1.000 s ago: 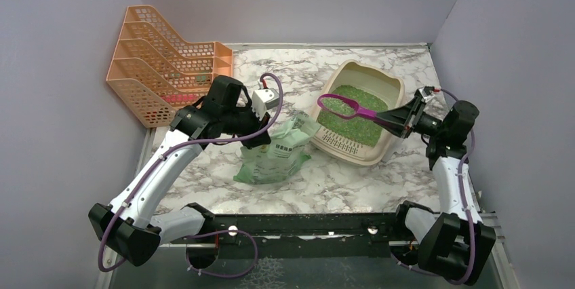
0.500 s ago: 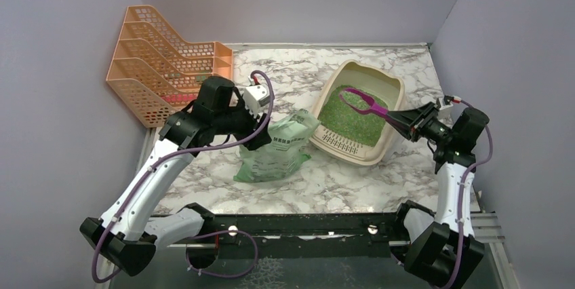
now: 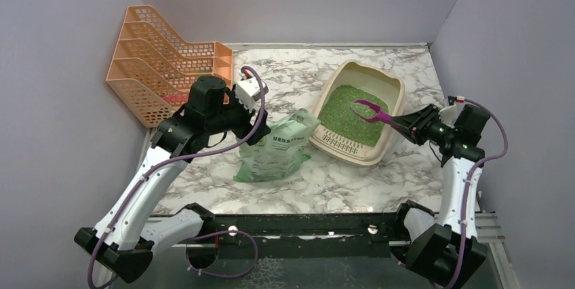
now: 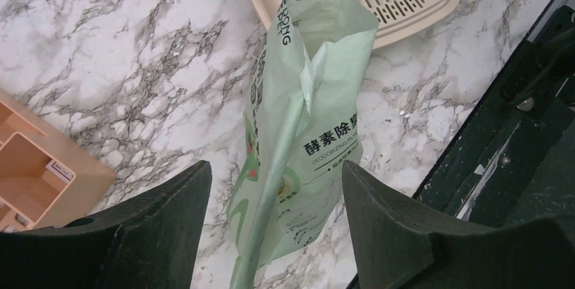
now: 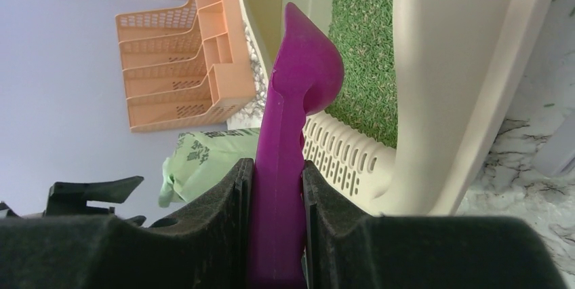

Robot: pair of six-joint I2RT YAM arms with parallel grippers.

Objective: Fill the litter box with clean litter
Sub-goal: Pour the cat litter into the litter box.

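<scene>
The beige litter box (image 3: 397,89) sits at the back right of the marble table, and green clean litter (image 3: 347,111) covers its floor. A pale green printed bag (image 3: 274,150) slumps on the table just left of the box. My left gripper (image 3: 253,123) hovers open above and behind the bag; in the left wrist view the bag (image 4: 319,119) lies below between its spread fingers (image 4: 274,167), untouched. My right gripper (image 3: 408,125) is shut on the handle of a magenta scoop (image 3: 369,112), whose bowl (image 5: 302,72) hangs over the litter (image 5: 366,45) near the box's slotted lip (image 5: 339,150).
An orange mesh file rack (image 3: 159,58) stands at the back left, close behind the left arm. The dark base rail (image 3: 305,224) runs along the table's near edge. Purple-grey walls close in on three sides.
My left gripper opened, released the bag's top and pulled back up and to the left. My right gripper drew the scoop to the right across the box and tilted its bowl.
</scene>
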